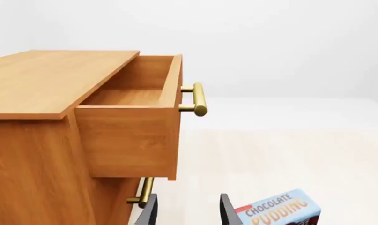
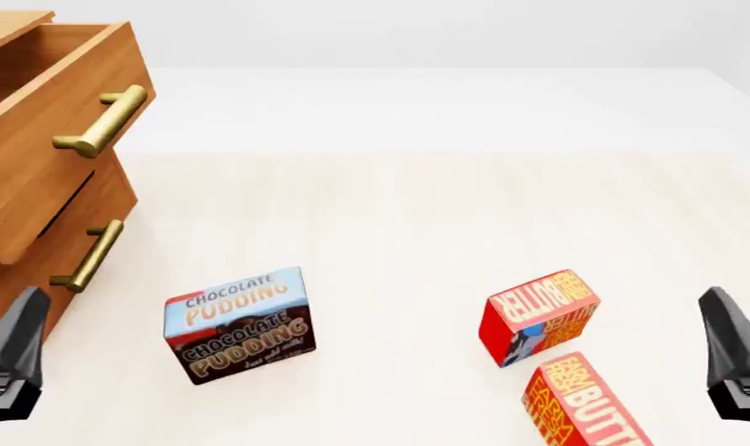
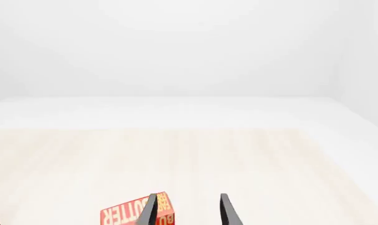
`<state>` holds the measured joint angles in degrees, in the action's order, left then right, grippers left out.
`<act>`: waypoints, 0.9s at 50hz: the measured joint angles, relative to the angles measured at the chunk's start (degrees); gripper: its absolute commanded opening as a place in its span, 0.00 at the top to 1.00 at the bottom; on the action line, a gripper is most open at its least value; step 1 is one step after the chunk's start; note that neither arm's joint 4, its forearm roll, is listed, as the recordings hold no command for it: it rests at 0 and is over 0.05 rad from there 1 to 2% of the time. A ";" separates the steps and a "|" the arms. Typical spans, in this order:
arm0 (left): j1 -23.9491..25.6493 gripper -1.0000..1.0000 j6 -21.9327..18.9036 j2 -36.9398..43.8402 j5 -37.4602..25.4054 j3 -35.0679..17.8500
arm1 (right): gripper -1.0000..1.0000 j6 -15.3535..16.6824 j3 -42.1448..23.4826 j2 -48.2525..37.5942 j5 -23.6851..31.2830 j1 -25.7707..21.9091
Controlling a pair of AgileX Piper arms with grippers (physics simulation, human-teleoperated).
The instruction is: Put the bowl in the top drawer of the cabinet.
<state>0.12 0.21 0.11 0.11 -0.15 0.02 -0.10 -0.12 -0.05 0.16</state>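
Wooden cabinet, top drawer open, both tools spread, unladen

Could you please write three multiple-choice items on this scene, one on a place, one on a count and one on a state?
1. Where does the chocolate pudding box stand?
A. inside a drawer
B. on the table, before the cabinet
C. on top of the cabinet

2. How many butter boxes are on the table?
A. one
B. two
C. four

3. How is the top drawer?
A. pulled open, nothing seen inside
B. shut
C. open with a bowl in it

Key:
1 B: the front view shows it on the table, near the lower drawer.
2 B: one butter box and a second butter box lie together.
3 A: the left wrist view shows its bare wooden floor.
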 measured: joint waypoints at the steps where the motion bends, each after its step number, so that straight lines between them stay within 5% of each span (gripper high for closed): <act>1: 0.04 0.00 0.06 0.01 0.03 -0.04 | 0.00 0.01 -0.02 -0.01 -0.01 0.03; 15: -0.77 0.00 2.81 1.65 0.02 -1.25 | 0.00 -0.16 -0.13 -0.01 -0.31 -0.41; 31: 4.05 0.00 12.22 8.43 -5.77 -9.41 | 0.00 -0.52 -0.16 0.03 -0.57 -0.88; 45: 9.81 0.00 11.81 12.45 -11.94 -17.14 | 0.00 -1.11 -0.13 -0.02 -0.42 -0.91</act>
<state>9.93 12.02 12.56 -11.83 -17.29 -1.09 -0.23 -0.14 -0.46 -0.75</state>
